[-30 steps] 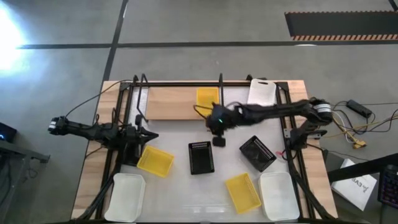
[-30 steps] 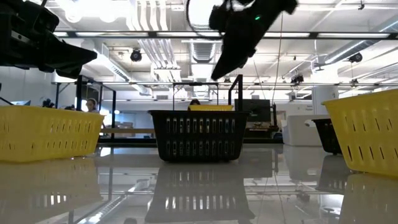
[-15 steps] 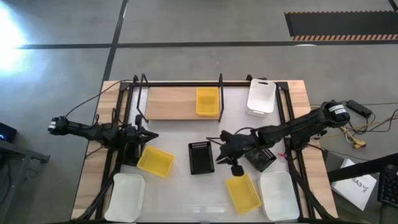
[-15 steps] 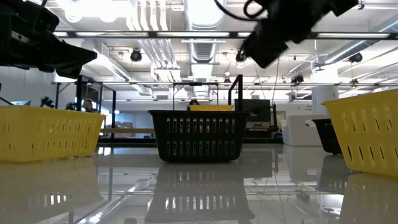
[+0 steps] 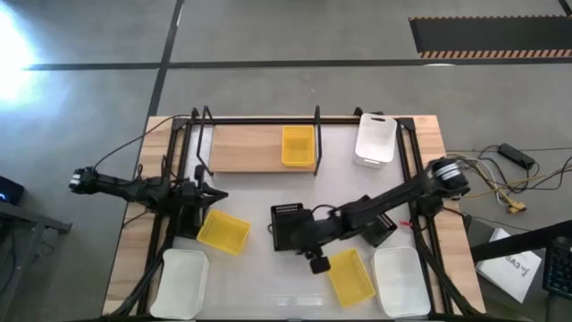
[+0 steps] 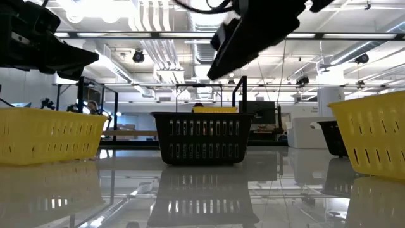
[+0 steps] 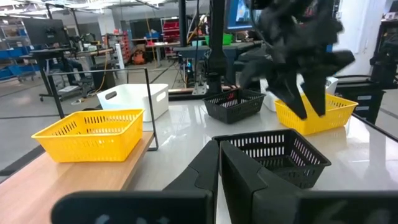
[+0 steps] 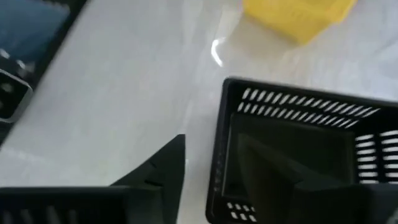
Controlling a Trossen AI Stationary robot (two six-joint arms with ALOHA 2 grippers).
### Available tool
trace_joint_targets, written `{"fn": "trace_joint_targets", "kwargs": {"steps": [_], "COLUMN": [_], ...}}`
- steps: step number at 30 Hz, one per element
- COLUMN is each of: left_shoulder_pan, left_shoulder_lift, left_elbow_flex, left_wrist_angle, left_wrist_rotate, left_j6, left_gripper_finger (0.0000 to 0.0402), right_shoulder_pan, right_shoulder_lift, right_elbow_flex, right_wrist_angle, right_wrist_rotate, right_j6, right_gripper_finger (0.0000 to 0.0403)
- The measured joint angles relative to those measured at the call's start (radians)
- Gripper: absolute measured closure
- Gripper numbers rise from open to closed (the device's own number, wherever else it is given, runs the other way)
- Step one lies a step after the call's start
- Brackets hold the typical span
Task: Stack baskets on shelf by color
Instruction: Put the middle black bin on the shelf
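Note:
A black basket [image 5: 288, 224] stands on the white tabletop at the middle; it also shows in the low view [image 6: 202, 136]. My right gripper [image 5: 304, 241] is open and low over its near right corner. In the right wrist view, one finger [image 8: 163, 167] stands outside a wall [image 8: 217, 155] of the basket and the other [image 8: 273, 169] inside it. A yellow basket [image 5: 298, 146] rests on the wooden shelf [image 5: 243, 148]. My left gripper [image 5: 211, 195] is shut and empty at the table's left, beside another yellow basket [image 5: 223, 232]. My right gripper comes at the black basket slanting down from the table's right, its fingers on either side of the basket's wall [image 8: 217, 155]. I cannot tell whether they touch it. The basket stands flat on the table.
A second black basket [image 5: 382, 225] lies partly under my right arm. A yellow basket [image 5: 350, 275] and a white one [image 5: 402, 279] stand at the near right, a white one [image 5: 183, 282] at the near left, and a white one [image 5: 375, 139] at the far right beside the shelf.
My right gripper has gone from beside the shelf's yellow basket toward the table's near edge, then toward the left and down to the middle black basket. The baskets have stayed where they were.

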Motion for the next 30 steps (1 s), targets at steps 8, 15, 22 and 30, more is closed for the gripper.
{"fn": "trace_joint_targets", "kwargs": {"steps": [8, 15, 22, 30], "left_shoulder_pan": [0.000, 0.000, 0.000, 0.000], "left_shoulder_lift": [0.000, 0.000, 0.000, 0.000], "left_elbow_flex": [0.000, 0.000, 0.000, 0.000], "left_wrist_angle": [0.000, 0.001, 0.001, 0.001], "left_wrist_rotate": [0.000, 0.000, 0.000, 0.000], "left_j6": [0.000, 0.000, 0.000, 0.000], "left_gripper_finger": [0.0401, 0.0401, 0.0401, 0.0401], "right_shoulder_pan": [0.000, 0.000, 0.000, 0.004], "right_shoulder_lift": [0.189, 0.280, 0.289, 0.217], "right_elbow_flex": [0.217, 0.273, 0.275, 0.273], "right_wrist_angle": [-0.233, -0.273, -0.285, -0.347], "right_wrist_rotate": [0.001, 0.051, 0.059, 0.072], "right_j6": [0.012, 0.024, 0.026, -0.069], "right_gripper_finger": [0.0225, 0.0266, 0.0345, 0.0393]}}
